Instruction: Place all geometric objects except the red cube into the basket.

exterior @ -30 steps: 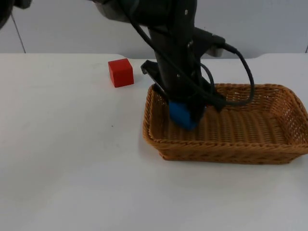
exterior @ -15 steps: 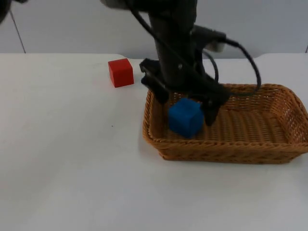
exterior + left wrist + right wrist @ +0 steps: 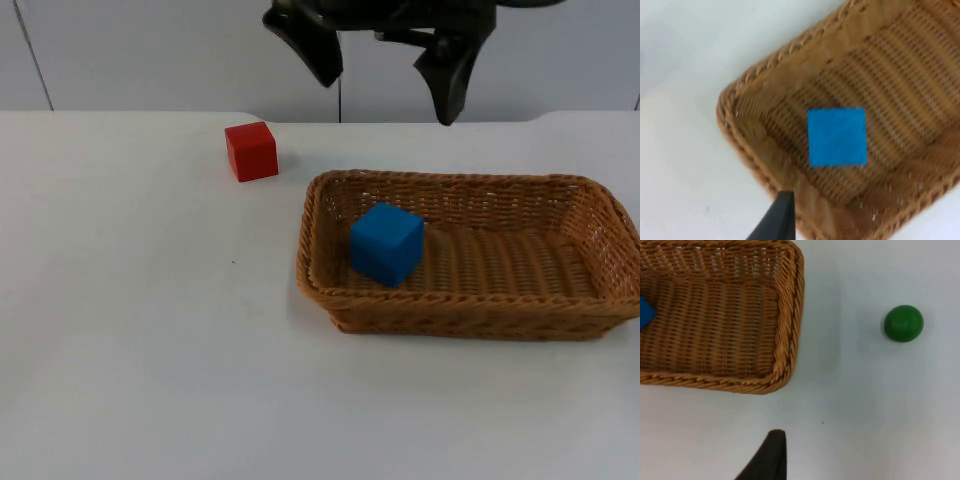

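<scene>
White table top (image 3: 140,330), grey partition wall (image 3: 150,55) behind

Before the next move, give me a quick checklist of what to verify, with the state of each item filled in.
1. Blue cube inside the wicker basket: ok, it rests on the basket floor near one end.
2. Left tool free of the cube: ok, it is open, raised well above the basket.
3. Red cube left out: ok, it sits on the table beside the basket.
4. All other shapes in the basket: not ok, a green ball lies on the table outside the basket's short end.
5. Right tool ready for the ball: cannot tell, one fingertip is visible above bare table.
</scene>
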Motion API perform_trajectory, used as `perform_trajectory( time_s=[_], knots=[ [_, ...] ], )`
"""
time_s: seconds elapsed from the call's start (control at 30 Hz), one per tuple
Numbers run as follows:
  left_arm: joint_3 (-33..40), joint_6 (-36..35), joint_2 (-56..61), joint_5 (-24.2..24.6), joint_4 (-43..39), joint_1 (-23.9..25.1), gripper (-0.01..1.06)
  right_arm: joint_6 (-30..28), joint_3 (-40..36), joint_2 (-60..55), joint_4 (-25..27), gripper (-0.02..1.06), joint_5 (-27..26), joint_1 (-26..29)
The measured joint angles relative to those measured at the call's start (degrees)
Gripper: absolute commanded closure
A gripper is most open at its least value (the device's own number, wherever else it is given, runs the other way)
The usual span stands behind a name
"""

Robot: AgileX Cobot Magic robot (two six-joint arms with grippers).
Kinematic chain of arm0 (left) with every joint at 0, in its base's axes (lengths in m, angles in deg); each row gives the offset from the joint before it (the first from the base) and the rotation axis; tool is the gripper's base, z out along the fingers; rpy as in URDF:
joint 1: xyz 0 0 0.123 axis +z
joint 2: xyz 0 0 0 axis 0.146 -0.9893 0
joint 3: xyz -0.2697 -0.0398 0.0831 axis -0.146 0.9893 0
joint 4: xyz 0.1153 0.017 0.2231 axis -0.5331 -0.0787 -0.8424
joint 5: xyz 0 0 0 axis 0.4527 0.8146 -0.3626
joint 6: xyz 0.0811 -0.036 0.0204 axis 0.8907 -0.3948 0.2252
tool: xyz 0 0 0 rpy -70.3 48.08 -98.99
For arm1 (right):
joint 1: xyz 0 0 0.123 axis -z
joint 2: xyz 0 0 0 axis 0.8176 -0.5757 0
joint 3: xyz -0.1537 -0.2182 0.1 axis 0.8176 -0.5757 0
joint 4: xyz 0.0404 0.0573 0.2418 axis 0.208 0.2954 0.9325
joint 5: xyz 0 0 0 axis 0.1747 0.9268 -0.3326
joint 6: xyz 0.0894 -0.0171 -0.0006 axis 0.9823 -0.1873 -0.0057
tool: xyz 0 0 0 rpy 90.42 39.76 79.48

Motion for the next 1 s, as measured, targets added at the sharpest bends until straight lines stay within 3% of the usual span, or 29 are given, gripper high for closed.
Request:
perform_trajectory(
  time_s=[0.13,0.33,0.5,0.53,0.7,1.0],
  knots=[
    [2.28,0.32,0.76,0.88,-0.08,0.49,0.03,0.0,0.0,0.0,-0.81,-0.01,0.0,0.0],
    [16.32,0.16,5.79,-5.07,1.15,4.58,0.03,0.0,0.0,0.0,-0.58,-0.01,0.13,0.0],
    [35.55,0.07,15.46,-12.61,2.21,12.82,0.03,0.0,0.0,0.0,-0.58,-0.01,0.13,0.0],
    [35.55,0.07,15.46,-12.61,2.21,12.82,0.03,0.0,0.0,0.0,-0.58,-0.01,0.13,0.0],
    [48.39,0.17,23.83,-14.99,2.64,22.37,0.03,0.0,0.0,0.0,-0.58,-0.01,0.13,0.0],
    [61.52,0.56,36.62,-18.96,2.64,30.73,0.03,0.0,0.0,0.0,-0.58,-0.01,0.13,0.0]
  ],
)
